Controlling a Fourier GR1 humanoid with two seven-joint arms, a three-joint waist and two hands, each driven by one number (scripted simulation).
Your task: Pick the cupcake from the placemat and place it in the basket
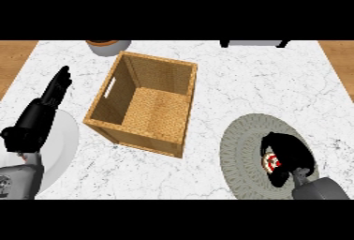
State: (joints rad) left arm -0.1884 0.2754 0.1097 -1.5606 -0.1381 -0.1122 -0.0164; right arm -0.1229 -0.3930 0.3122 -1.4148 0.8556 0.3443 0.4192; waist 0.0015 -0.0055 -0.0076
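The right hand (287, 154) curls its fingers round the cupcake (271, 162) on the placemat (242, 154). The basket (143, 104) stands apart, between both hands. The left hand (43, 110) rests, fingers straight.

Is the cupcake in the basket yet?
No. The basket holds nothing; the cupcake sits on the placemat under the right robot hand, whose fingers curl round it.

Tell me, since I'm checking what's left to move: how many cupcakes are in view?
1. The cupcake sits on the grey placemat at the right, under the curled right hand, which hides most of it. The basket holds none.
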